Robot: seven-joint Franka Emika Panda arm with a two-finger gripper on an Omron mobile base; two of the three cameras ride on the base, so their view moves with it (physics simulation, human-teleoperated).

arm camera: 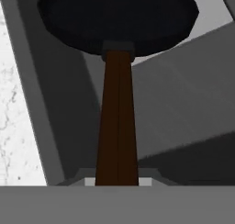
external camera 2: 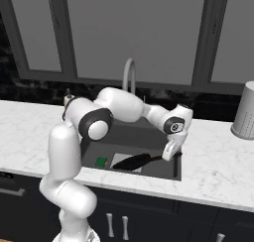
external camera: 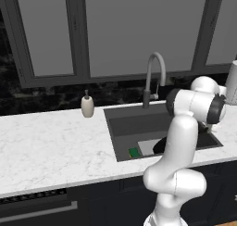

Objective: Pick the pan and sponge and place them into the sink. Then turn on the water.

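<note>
The black pan (external camera 2: 131, 161) is low inside the dark grey sink (external camera 2: 149, 134), over the lighter patch on its floor. My gripper (external camera 2: 168, 155) is shut on the end of its thin dark handle (arm camera: 117, 126) at the basin's right side. In the hand view the round pan (arm camera: 117, 16) sits straight ahead at the far end of the handle. The green sponge (external camera 2: 101, 161) lies on the sink floor to the pan's left, also visible as the sponge (external camera: 134, 152) in the left base view. The arched faucet (external camera: 155, 72) stands behind the basin; the water is out of view.
A white soap dispenser (external camera: 87, 105) stands on the marble counter (external camera: 51, 141) left of the sink. A grey ribbed canister (external camera 2: 245, 112) stands on the counter at the far right. Dark windows and a black backsplash close off the back.
</note>
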